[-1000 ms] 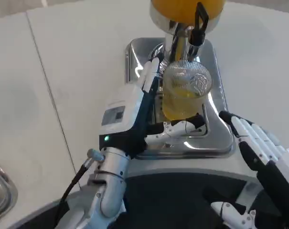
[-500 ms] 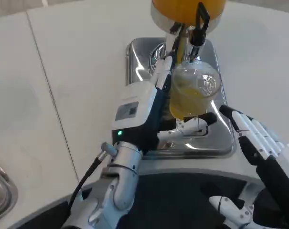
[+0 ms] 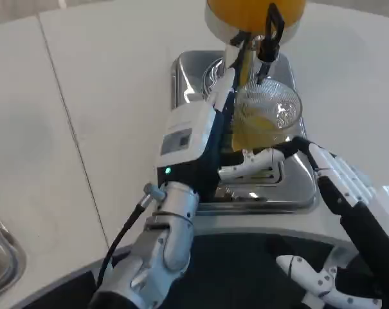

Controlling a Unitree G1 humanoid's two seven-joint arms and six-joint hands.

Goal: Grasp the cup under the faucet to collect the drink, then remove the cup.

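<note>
1. Left hand [image 3: 210, 138] wraps the clear cup [image 3: 265, 122], fingers up its left side, thumb across the front low down. Cup holds yellow drink, sits under the faucet [image 3: 266, 45] and over the steel tray [image 3: 188, 77], tilted a little toward the right. Cannot tell whether its base touches the tray.
2. Risk: spill. Cup is open-topped and partly full; any more tilt or a jerk on the way out would slop drink over the rim onto the tray or the surface [image 3: 104, 96].
3. Risk: clipping the faucet. The black lever hangs right above the rim, so lifting before drawing back could knock it.
4. Risk: crushing. The thin plastic wall may buckle under a hard squeeze and push liquid up; too light a hold and it slides through.
5. Right hand [image 3: 348, 193] holds nothing, fingers extended, tips just beside the cup and the left thumb. A drift inward could nudge the cup mid-removal.
6. The dispenser tank [image 3: 245, 9] may drip once the cup leaves.
</note>
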